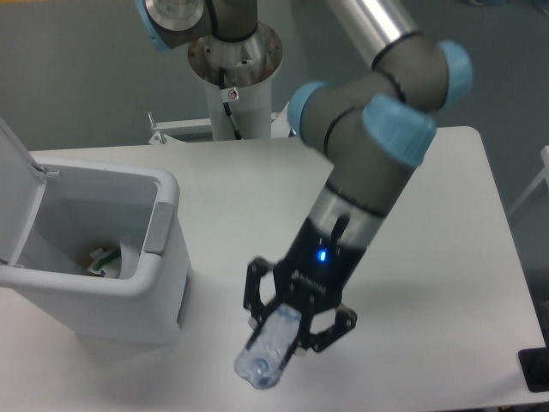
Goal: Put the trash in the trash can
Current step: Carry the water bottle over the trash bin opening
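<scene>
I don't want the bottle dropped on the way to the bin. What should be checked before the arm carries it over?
1. Grip: gripper closed around the crushed clear plastic bottle: ok.
2. Bottle lifted off the white table: ok, seemingly.
3. Hold security: bottle juts well out past the fingers: cannot tell.
4. Large white rectangular bin, lid raised, opening exposed: ok.
5. Room inside: only a little litter visible: ok.
6. Path from gripper to bin free of objects: ok.
</scene>
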`<state>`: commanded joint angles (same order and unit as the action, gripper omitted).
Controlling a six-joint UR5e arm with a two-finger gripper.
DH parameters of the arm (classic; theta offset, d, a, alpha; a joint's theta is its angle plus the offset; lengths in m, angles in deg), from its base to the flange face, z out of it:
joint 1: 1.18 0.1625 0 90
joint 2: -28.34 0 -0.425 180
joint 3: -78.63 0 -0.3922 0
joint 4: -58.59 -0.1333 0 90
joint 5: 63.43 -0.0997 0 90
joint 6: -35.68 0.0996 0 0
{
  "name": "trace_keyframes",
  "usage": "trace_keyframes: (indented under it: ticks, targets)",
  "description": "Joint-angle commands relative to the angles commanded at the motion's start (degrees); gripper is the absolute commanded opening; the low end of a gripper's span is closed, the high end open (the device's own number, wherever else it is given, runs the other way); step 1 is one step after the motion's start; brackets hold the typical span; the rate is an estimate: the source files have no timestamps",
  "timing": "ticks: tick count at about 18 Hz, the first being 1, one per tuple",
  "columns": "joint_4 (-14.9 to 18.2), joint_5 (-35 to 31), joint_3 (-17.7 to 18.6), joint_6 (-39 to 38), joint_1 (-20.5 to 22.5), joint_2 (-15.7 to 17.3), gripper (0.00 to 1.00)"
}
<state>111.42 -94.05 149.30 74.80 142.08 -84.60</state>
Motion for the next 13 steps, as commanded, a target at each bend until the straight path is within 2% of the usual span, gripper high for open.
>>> trace_keyframes:
  ticks: [3,7,9,13]
  targets:
    - [-0.09,9.75,-1.14,-0.36,0.26,1.67,0.31]
    - [-0.09,20.49,-1.06,-0.88,-0.17,1.76,0.31]
    - [-0.09,21.47,-0.88,-2.64,-0.79,1.94,0.31]
    - [-0.09,21.56,0.7,-4.14,-2.1,4.31,0.31]
